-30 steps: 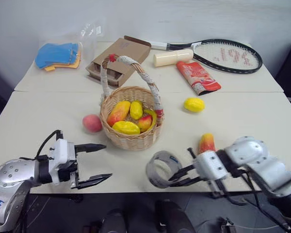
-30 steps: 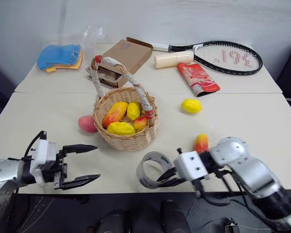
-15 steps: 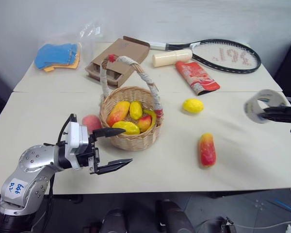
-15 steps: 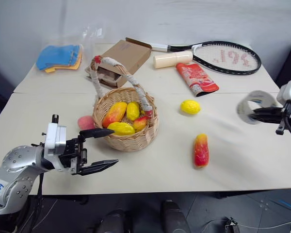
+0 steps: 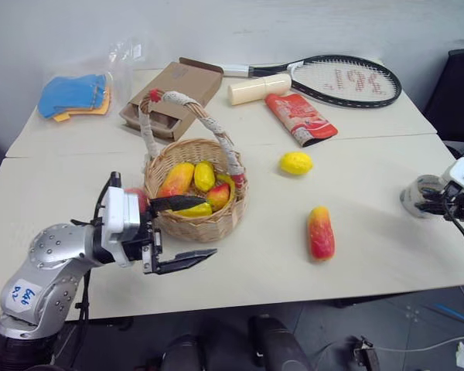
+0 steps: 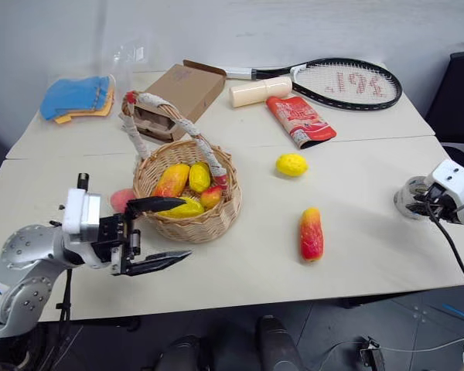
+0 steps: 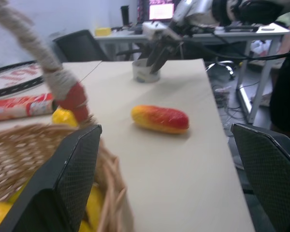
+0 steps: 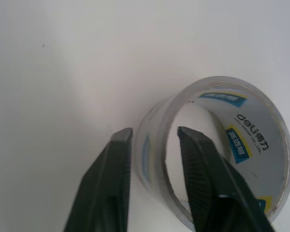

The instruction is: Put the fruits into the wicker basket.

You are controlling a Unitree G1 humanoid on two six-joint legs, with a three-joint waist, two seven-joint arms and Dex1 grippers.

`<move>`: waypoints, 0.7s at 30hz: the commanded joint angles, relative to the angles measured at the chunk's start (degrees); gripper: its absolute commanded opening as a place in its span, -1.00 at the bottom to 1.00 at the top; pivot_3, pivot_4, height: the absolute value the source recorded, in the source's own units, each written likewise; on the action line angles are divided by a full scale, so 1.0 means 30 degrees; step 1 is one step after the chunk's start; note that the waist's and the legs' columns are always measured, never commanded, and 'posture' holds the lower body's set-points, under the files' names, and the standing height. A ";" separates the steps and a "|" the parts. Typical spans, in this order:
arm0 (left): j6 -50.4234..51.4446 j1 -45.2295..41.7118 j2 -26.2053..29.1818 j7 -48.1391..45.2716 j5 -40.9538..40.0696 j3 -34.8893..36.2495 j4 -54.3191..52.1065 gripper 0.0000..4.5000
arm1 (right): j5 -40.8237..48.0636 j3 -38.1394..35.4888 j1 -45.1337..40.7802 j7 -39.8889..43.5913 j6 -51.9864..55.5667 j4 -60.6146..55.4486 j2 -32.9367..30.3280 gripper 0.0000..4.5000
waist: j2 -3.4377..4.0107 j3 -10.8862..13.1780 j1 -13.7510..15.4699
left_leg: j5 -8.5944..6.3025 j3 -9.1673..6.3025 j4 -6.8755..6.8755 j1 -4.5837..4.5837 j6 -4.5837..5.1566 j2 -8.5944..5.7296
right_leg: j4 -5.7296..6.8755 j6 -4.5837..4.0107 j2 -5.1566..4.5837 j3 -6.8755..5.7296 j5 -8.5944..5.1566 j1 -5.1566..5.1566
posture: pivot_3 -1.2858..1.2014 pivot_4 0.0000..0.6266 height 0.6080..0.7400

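Over on the left, the left gripper [image 5: 182,232] reaches in level and well above the table, its fingers spread wide with nothing between them. The upper finger lies right across the near rim of the wicker basket [image 5: 192,225], the lower finger hangs just in front of the basket wall. Tucked behind that gripper, just left of the basket, sits the pink-red peach [image 6: 121,199], out on the table [image 5: 255,255].

The basket itself stands upright, its cloth-wrapped handle arching over the yellow and red fruits [image 5: 193,179] piled inside. Behind the basket there's a cardboard box [image 5: 172,94].

Right of the basket, two fruits lie loose: the yellow lemon [image 5: 295,162] near it and a little behind, the red-and-yellow mango [image 5: 321,232] further right and nearer the front edge, well apart from both grippers.

Far right of the basket, at the table's edge, the right gripper [image 8: 152,164] angles down onto a roll of clear tape [image 8: 222,154]. One finger sits inside the ring, one outside, straddling its wall with a gap showing — it is letting go.
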 commanded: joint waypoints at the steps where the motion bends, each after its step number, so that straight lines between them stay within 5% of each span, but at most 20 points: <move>1: -0.0461 0.0849 0.0643 -0.0309 0.0062 0.1788 0.0454 1.00 | 0.1613 -0.1911 0.0756 0.1034 -0.1909 -0.1407 -0.1015 0.28 | 0.0008 0.0001 -0.0005 | 0.0000 0.0004 -0.0001 0.0003 0.0000 -0.0001 | 0.0000 0.0005 -0.0002 0.0004 -0.0003 0.0001 | 0.03 -0.52 1.00; 5: -0.0802 0.3167 0.0833 -0.0350 0.0386 0.3917 0.0935 1.00 | 0.5094 -0.4951 0.1488 0.2623 -0.3021 -0.3893 -0.0179 0.87 | 0.0026 0.0008 -0.0103 | -0.0004 0.0010 -0.0012 0.0023 -0.0001 -0.0003 | 0.0007 0.0011 -0.0006 0.0034 -0.0006 0.0000 | 0.03 -0.52 1.00; 8: -0.1338 0.5664 0.0772 -0.0668 0.0844 0.6558 0.2054 1.00 | 0.8071 -0.5592 0.3852 0.5102 -0.0857 -0.8528 0.1271 0.87 | 0.0000 0.0006 -0.0111 | -0.0038 0.0000 -0.0050 0.0146 -0.0060 0.0047 | 0.0001 -0.0006 -0.0003 0.0052 -0.0023 0.0085 | 0.03 -0.52 1.00; 12: -0.3121 0.7066 -0.0051 0.0586 0.1777 1.0314 0.5511 1.00 | 1.0222 -0.5066 0.7991 0.4624 0.0585 -1.6213 0.4039 0.87 | -0.0092 -0.0040 -0.0009 | -0.0106 -0.0049 -0.0020 0.0215 -0.0148 0.0193 | 0.0023 -0.0073 0.0061 0.0043 -0.0068 0.0132 | 0.03 -0.52 1.00; 16: -0.3732 0.9578 -0.0553 0.0576 0.2266 1.3044 0.9409 1.00 | 1.0862 -0.3982 1.0574 0.0824 0.0102 -2.2497 0.8834 0.87 | -0.0070 -0.0029 -0.0010 | -0.0144 -0.0036 -0.0018 0.0233 -0.0170 0.0225 | 0.0065 -0.0090 0.0209 0.0087 -0.0077 0.0091 | 0.03 -0.52 1.00; 21: -0.3412 1.1288 -0.0823 0.0607 0.1834 1.4224 1.0884 1.00 | 1.2502 -0.2475 1.3346 -0.1509 0.1946 -2.8666 1.1214 0.94 | -0.0210 -0.0070 0.0221 | -0.0196 -0.0009 -0.0003 0.0236 -0.0174 0.0221 | 0.0129 -0.0167 0.0198 0.0054 -0.0156 0.0062 | 0.03 -0.52 1.00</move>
